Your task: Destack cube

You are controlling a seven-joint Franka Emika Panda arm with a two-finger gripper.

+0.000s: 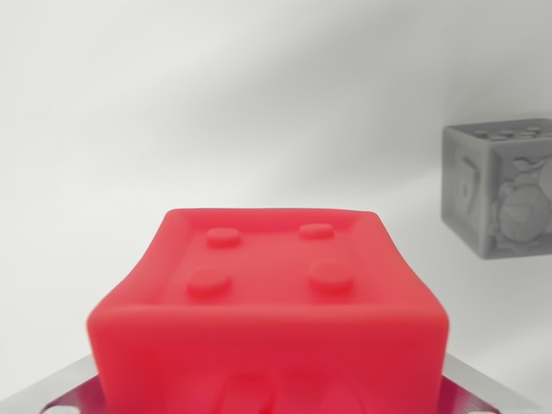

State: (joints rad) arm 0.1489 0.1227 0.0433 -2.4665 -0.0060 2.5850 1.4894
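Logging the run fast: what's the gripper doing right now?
Gripper: closed on the red cube; its fingertips are visible at both lower corners. The red cube sits close against the camera, held between the two fingers.

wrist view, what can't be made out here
- Gripper: only the fingertips show, gripping the red cube from both sides; the rest is out of view.
- Red cube's bottom: cut off by the lower edge.
- Grey cube: right side cut by the frame edge, reliefs blurred.
- What is beneath the red cube: hidden.

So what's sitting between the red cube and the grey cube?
Nothing: in the wrist view, only bare white surface separates the red cube from the grey cube at the view's right.
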